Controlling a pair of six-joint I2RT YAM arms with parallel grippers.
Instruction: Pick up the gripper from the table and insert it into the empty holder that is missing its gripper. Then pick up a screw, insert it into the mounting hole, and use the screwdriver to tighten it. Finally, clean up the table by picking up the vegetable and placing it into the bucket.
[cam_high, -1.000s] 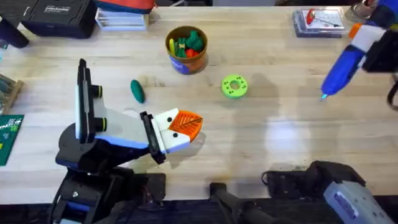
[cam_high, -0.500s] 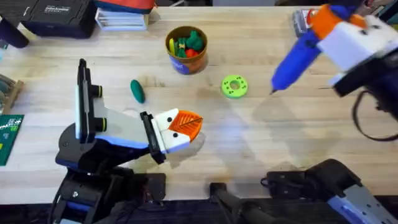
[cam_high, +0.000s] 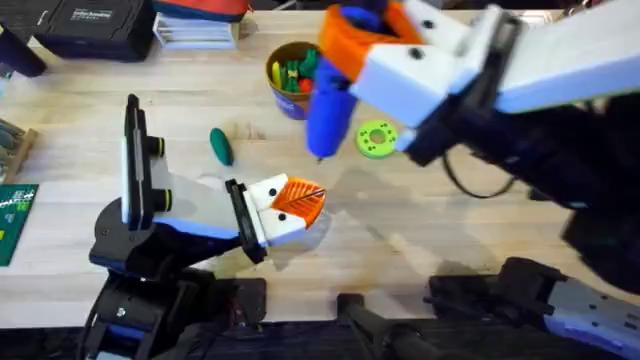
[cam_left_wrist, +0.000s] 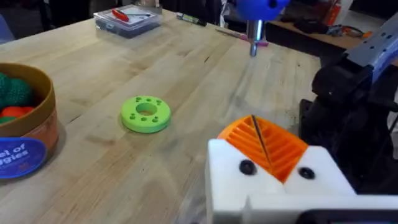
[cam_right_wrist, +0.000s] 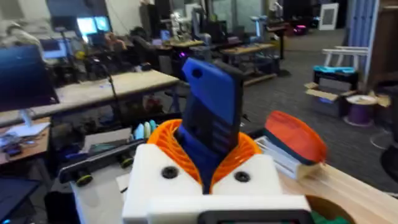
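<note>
**Screwdriver swinging in over the claw**

Overhead, your right gripper (cam_high: 345, 60), jaws clamped on the screwdriver (cam_high: 328, 105), has been sweeping in from the far right of the counter (cam_high: 450, 220); the bit is now hanging just above the holder (cam_high: 275, 215) with its orange gripper (cam_high: 300, 198). The vegetable (cam_high: 220, 146) is lying left of the bucket (cam_high: 297, 78), not yet cleared. In the left wrist view, your left gripper (cam_left_wrist: 267, 146) is holding nothing, jaws closed. In the right wrist view, the screwdriver is sitting upright between your pads, suggesting tightening comes next.
</note>
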